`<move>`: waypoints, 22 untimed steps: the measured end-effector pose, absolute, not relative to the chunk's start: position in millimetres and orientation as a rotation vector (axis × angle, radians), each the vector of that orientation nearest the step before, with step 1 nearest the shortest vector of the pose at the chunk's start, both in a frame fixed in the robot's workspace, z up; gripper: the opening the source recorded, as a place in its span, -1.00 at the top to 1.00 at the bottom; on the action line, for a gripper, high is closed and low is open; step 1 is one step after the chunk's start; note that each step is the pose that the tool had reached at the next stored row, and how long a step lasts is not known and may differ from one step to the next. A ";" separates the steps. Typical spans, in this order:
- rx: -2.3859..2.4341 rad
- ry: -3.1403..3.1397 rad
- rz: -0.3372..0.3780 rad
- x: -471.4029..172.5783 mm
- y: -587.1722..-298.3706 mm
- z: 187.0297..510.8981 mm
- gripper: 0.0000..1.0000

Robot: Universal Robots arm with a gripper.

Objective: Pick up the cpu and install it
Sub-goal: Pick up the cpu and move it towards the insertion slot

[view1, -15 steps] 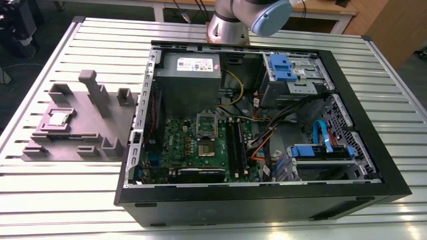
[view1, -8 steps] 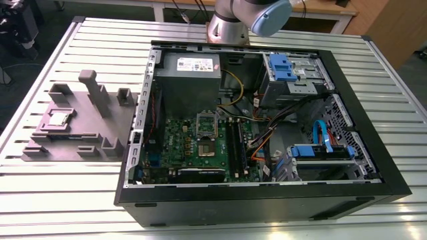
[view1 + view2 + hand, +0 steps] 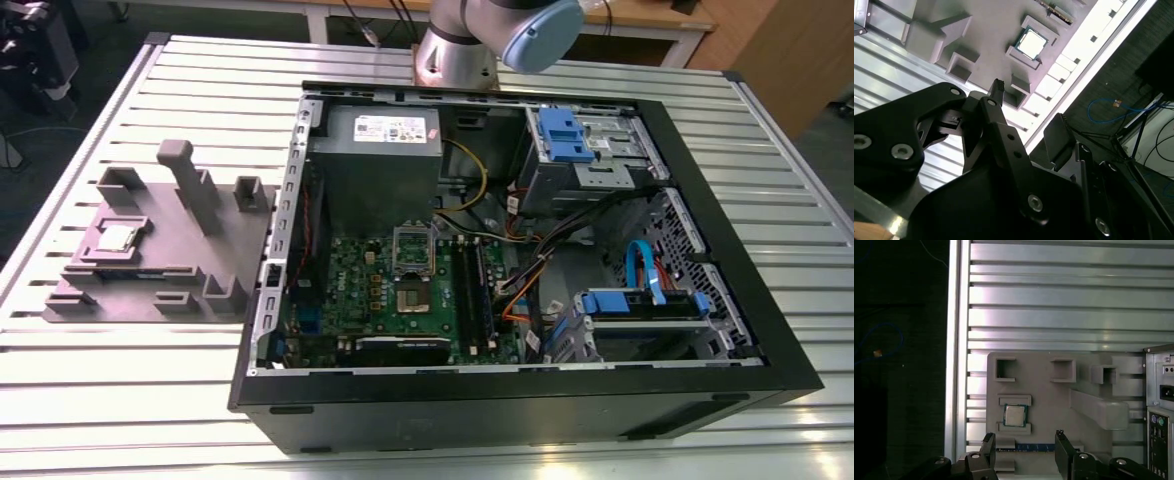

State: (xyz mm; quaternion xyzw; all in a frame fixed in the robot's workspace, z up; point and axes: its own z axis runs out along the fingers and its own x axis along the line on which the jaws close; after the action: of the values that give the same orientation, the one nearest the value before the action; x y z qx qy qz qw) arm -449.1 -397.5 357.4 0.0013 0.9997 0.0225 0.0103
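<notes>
The cpu [image 3: 1015, 415], a small silvery square chip, lies flat in a recess of a grey holder block [image 3: 1054, 400] on the slatted table. In the exterior view the cpu [image 3: 118, 237] rests on that block [image 3: 174, 265], on the view's left of the open computer case [image 3: 721, 290]. My gripper [image 3: 1024, 436] hangs open above the block, its black fingertips [image 3: 988, 438] straddling a spot just beside the cpu, with nothing between them. The second wrist view has the cpu [image 3: 1032, 43] beyond my open gripper [image 3: 1029, 112]. On the green motherboard sits the socket [image 3: 410, 296].
Inside the case are a grey power supply box [image 3: 380, 135] with a white label, long black memory slots [image 3: 475, 290], blue drive brackets [image 3: 566, 135] and loose cables [image 3: 534, 270]. The table edge [image 3: 952, 365] runs close to the block, dark floor beyond. The arm's joint [image 3: 534, 30] is behind the case.
</notes>
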 end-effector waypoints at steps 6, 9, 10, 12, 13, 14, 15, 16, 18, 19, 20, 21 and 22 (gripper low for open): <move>0.004 3.120 0.070 -449.1 -397.5 355.4 -0.18; 0.004 3.120 0.070 -449.1 -397.5 354.7 -0.18; 0.004 3.120 0.070 -449.1 -397.5 354.5 -0.18; 0.004 3.120 0.070 -449.1 -397.5 353.3 -0.18; 0.004 3.120 0.070 -449.1 -397.5 353.2 -0.18; 0.004 3.120 0.070 -449.1 -397.5 353.1 -0.18; 0.004 3.120 0.070 -449.1 -397.5 352.9 -0.18; 0.004 3.120 0.070 -449.1 -397.5 352.7 -0.18; 0.004 3.120 0.070 -449.1 -397.5 347.7 -0.18; 0.004 3.120 0.070 -449.1 -397.5 347.7 -0.18; 0.004 3.120 0.070 -449.1 -397.5 347.5 -0.18; 0.004 3.120 0.070 -449.0 -397.5 347.3 -0.18; 0.004 3.120 0.070 -449.0 -397.5 346.9 -0.18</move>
State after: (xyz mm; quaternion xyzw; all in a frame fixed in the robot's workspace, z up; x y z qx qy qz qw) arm -449.0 -397.5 346.9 0.0013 0.9997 0.0225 0.0103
